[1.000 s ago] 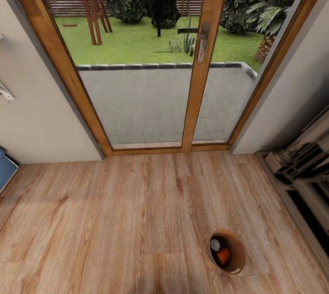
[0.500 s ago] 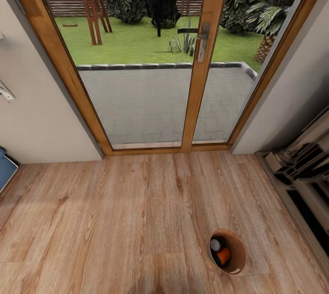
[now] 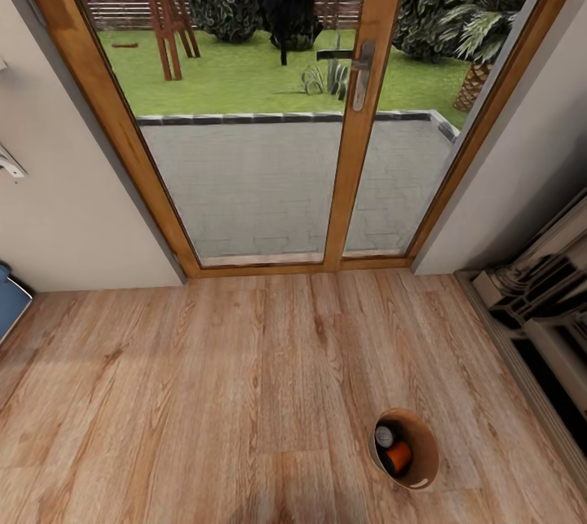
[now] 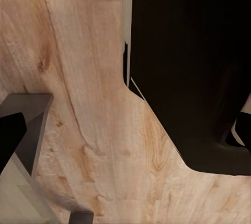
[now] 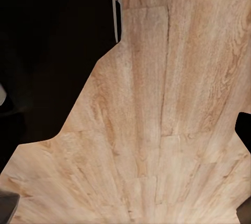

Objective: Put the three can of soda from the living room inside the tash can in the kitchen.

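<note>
The tash can, a small round bin with a tan-brown inside, stands on the light wood floor at the lower right of the head view. Inside it lies an orange can of soda, and beside that shows the silver top of a second can. Anything deeper in the bin is hidden. In the left wrist view a grey piece of furniture stands on the floor. The right wrist view has dark finger edges at the frame's sides, also over floor. Nothing is between either pair of fingers.
Wood-framed glass doors with a metal handle face me, with a patio and garden beyond. A blue sofa corner pokes in at the left. A white and dark fixture lines the right wall. My black base fills part of both wrist views.
</note>
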You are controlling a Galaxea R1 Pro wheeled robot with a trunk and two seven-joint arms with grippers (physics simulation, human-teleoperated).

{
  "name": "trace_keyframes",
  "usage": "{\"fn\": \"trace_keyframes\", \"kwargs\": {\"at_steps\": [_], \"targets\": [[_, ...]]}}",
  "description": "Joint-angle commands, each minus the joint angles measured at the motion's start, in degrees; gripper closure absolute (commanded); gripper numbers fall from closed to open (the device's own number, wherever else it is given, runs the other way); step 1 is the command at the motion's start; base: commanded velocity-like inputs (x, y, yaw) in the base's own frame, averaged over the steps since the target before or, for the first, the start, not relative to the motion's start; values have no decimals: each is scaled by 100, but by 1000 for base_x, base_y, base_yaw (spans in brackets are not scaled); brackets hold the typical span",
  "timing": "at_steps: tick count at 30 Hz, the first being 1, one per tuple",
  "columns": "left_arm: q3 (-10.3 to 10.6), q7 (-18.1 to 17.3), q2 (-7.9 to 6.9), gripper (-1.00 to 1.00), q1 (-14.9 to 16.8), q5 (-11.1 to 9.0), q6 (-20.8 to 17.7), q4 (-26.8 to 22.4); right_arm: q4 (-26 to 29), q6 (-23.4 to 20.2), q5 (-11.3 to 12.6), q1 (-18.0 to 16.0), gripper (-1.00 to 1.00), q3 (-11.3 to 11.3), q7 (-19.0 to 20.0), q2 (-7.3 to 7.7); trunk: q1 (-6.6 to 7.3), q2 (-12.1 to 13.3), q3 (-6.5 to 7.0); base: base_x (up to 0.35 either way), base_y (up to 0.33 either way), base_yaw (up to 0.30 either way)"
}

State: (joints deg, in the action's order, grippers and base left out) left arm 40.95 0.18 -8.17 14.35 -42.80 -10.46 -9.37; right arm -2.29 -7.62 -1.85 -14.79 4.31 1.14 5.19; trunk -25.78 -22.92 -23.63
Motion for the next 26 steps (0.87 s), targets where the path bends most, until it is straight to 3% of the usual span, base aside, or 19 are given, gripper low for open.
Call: {"fn": "trace_keyframes", "kwargs": {"at_steps": [1, 26], "targets": [[0, 0, 0, -100, 1, 0, 0, 1, 0, 1, 0, 1, -100, 0, 0, 0, 0, 0, 0, 0, 0, 0], [1, 0, 0, -100, 2, 0, 0, 3, 0, 0, 0, 2, -100, 0, 0, 0, 0, 0, 0, 0, 0, 0]]}}
